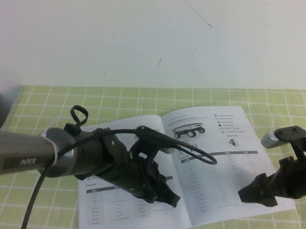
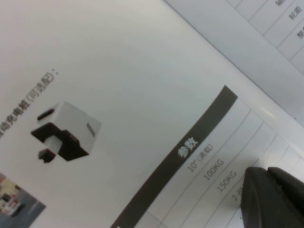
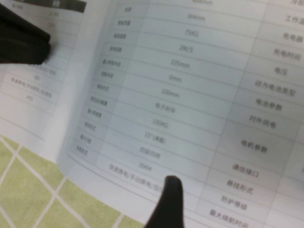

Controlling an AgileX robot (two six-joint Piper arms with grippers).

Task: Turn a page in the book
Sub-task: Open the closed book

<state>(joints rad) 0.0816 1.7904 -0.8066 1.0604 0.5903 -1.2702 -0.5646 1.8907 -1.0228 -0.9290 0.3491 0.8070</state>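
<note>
While L gripper (image 1: 161,194) covers book (image 1: 227,164), R gripper (image 1: 256,194) waits.

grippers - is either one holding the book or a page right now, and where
Nothing is held: the right gripper, open, is over the book's right page; the left gripper rests on the left page.

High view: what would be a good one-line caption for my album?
Two robot arms over an open book on a green checked cloth, left gripper above its left page, right gripper by the right edge.

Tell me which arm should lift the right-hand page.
Right. The right gripper, open, hovers at the outer edge of the page. The left gripper sits over the book near its spine, on the left leaf.
</note>
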